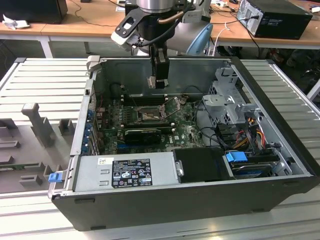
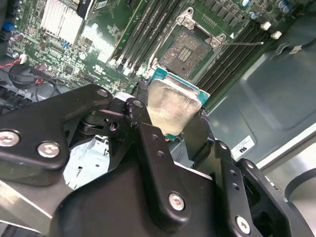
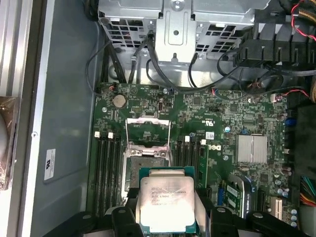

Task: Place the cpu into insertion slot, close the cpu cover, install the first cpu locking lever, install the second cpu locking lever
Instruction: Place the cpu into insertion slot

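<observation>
While the open computer case [image 1: 190, 205] sits on the bench [image 1: 45, 80], I see the gripper [image 1: 159, 81] closed on the cpu [image 3: 165, 205], hanging above the motherboard [image 3: 237, 113] inside. Below it the insertion slot [image 3: 148, 165] lies bare, the cpu cover [image 3: 148, 129] tipped up.

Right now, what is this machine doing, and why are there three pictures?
It is a robot arm with a gripper at its end. One camera stands away from the arm and sees the open computer case lying on a metal table. Two more cameras ride on the arm's wrist and look into the case. The gripper is shut on the chip, a small flat silver square. It hangs above the green board, near the socket, whose metal cover stands open.
</observation>
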{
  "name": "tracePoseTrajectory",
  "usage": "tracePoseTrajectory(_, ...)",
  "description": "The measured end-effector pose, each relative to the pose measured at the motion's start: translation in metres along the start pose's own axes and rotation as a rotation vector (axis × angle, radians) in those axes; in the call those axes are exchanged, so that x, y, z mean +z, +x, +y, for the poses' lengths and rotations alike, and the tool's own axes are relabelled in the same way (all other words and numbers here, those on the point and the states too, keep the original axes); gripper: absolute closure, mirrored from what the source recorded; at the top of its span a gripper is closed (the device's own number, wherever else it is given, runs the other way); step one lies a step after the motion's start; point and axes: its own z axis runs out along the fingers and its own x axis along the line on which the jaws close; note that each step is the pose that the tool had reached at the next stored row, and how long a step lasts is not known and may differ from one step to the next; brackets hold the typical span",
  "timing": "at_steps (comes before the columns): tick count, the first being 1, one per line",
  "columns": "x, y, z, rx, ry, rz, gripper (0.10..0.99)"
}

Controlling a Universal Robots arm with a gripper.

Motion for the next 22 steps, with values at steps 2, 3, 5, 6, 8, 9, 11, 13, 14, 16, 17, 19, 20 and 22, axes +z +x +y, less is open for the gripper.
tracePoseTrajectory(2,0.0046,-0.0001,-0.0004,0.001,0.001,-0.0001,0.557)
tracePoseTrajectory(3,0.006,-0.0001,-0.0005,0.002,0.001,-0.0001,0.557)
tracePoseTrajectory(5,0.009,-0.0002,-0.0008,0.003,0.001,-0.0002,0.557)
tracePoseTrajectory(6,0.0103,-0.0002,-0.0009,0.003,0.001,-0.0002,0.557)
tracePoseTrajectory(8,0.0138,-0.0003,-0.0012,0.004,0.001,-0.0003,0.557)
tracePoseTrajectory(9,0.015,-0.0003,-0.0013,0.005,0.001,-0.0003,0.557)
tracePoseTrajectory(11,0.0184,-0.0004,-0.0016,0.006,0.002,-0.0005,0.557)
tracePoseTrajectory(13,0.0219,-0.0004,-0.0019,0.007,0.002,-0.0005,0.557)
tracePoseTrajectory(14,0.0234,-0.0005,-0.002,0.008,0.002,-0.0005,0.557)
tracePoseTrajectory(16,0.0264,-0.0005,-0.0023,0.009,0.002,-0.0006,0.557)
tracePoseTrajectory(17,0.0287,-0.0006,-0.0025,0.01,0.003,-0.0008,0.557)
tracePoseTrajectory(19,0.0313,-0.0006,-0.0027,0.011,0.003,-0.0008,0.557)
tracePoseTrajectory(20,0.0323,-0.0006,-0.0028,0.012,0.003,-0.0009,0.557)
tracePoseTrajectory(22,0.0349,-0.0007,-0.003,0.013,0.003,-0.001,0.557)
